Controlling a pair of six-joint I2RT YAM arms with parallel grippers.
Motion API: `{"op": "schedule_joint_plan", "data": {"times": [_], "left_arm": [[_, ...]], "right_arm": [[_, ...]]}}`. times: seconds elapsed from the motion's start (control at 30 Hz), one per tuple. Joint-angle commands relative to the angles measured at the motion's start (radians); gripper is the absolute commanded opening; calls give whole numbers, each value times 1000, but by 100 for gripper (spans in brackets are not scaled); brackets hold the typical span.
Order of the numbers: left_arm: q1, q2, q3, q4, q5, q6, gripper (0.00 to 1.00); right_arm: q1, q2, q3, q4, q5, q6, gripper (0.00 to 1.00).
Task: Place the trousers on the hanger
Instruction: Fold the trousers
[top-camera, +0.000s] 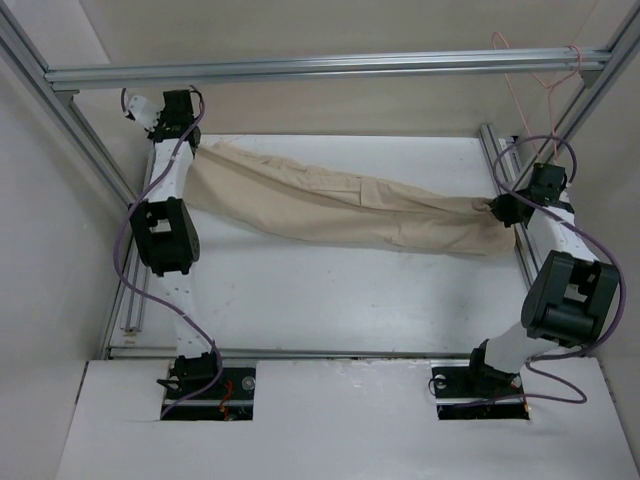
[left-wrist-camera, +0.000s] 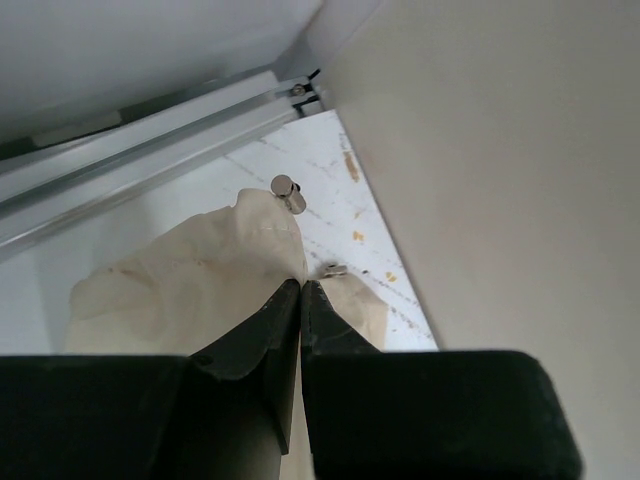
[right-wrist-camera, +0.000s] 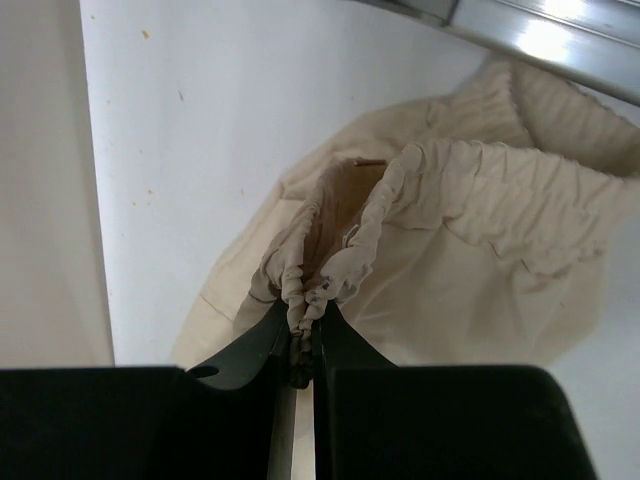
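The beige trousers (top-camera: 340, 205) lie stretched across the white table (top-camera: 330, 300), from the far left to the right edge. My left gripper (top-camera: 195, 143) is shut on one end of the cloth. In the left wrist view its jaws (left-wrist-camera: 302, 285) are pressed together with trouser fabric (left-wrist-camera: 180, 280) bulging out on both sides. At the other end, my right gripper (top-camera: 497, 210) is shut on the gathered elastic waistband (right-wrist-camera: 308, 300), with the rest of the trousers (right-wrist-camera: 480, 250) spread out beyond it. The pink wire hanger (top-camera: 505, 75) hangs from the frame at the far right corner, apart from both grippers.
An aluminium bar (top-camera: 320, 68) crosses overhead at the back, and rails (top-camera: 505, 190) run along the table's sides. Two small metal pins (left-wrist-camera: 288, 192) stick up from the table near the left gripper, close to the back wall (left-wrist-camera: 500, 170).
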Motion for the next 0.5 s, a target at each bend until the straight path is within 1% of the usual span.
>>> {"op": "schedule_joint_plan", "data": {"times": [0.0, 0.1, 0.13, 0.17, 0.2, 0.27, 0.3, 0.37, 0.43, 0.47], "left_arm": [[-21, 23, 63, 158, -67, -18, 3], [-38, 64, 76, 228, -86, -27, 6], [-43, 78, 84, 254, -84, -29, 10], [-44, 87, 86, 282, -81, -26, 14], [-47, 89, 76, 300, -81, -24, 21], [-52, 57, 20, 333, -75, -15, 41], [-55, 28, -27, 350, -77, -8, 51], [-56, -46, -145, 392, -69, 15, 68], [-56, -136, -290, 452, -55, 41, 75], [-56, -182, -360, 487, -51, 60, 76]], "right_arm": [[-7, 57, 52, 148, 9, 47, 2], [-7, 118, 82, 163, 29, 59, 4], [-6, 138, 95, 162, 43, 65, 10], [-1, 155, 105, 163, 49, 67, 19], [5, 167, 116, 165, 49, 65, 32], [19, 163, 122, 166, 55, 56, 64], [31, 152, 118, 171, 48, 50, 72], [66, 125, 109, 177, 38, 36, 77], [98, 83, 86, 175, 46, 25, 78], [114, 59, 66, 174, 51, 24, 78]]}}
